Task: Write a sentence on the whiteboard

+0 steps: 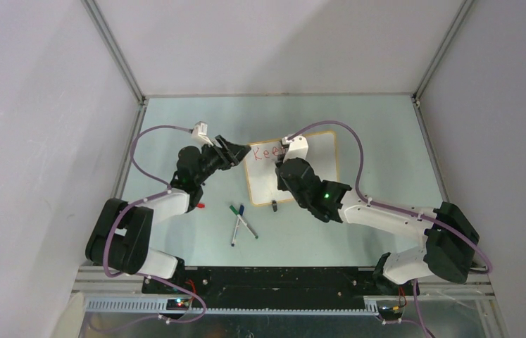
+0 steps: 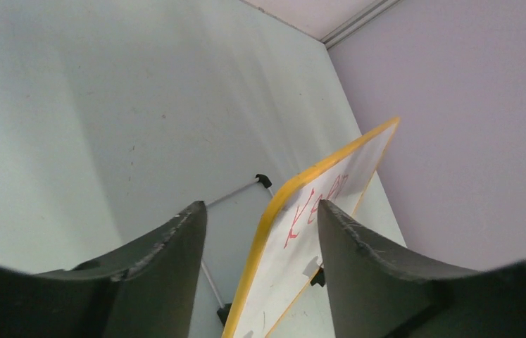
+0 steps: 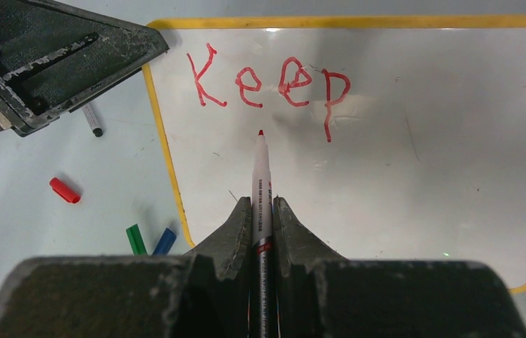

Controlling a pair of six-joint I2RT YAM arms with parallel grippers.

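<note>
pale green desk point(image 1: 379, 148), white walls. right fingers point(image 3: 241, 218) clamp a red marker point(image 3: 261, 165), tip just below the sentence point(image 3: 267, 84), only "keep", on the whiteboard point(image 3: 422, 176). left fingers point(image 2: 188, 229) stand apart, holding nothing, the board's left edge between them. top view alone shows green and blue markers point(image 1: 238, 220) whole.

A pale green table point(image 1: 316, 243) fills the floor of a booth with plain grey-white walls point(image 1: 267, 42); metal frame posts point(image 1: 115, 49) run up the two far corners; a green-capped marker point(image 1: 249, 229) and a blue-capped marker point(image 1: 234, 235) lie crossed on the table, caps toward the far side; a loose red cap point(image 3: 65, 190) lies on its side just left of them, apart from both.
</note>
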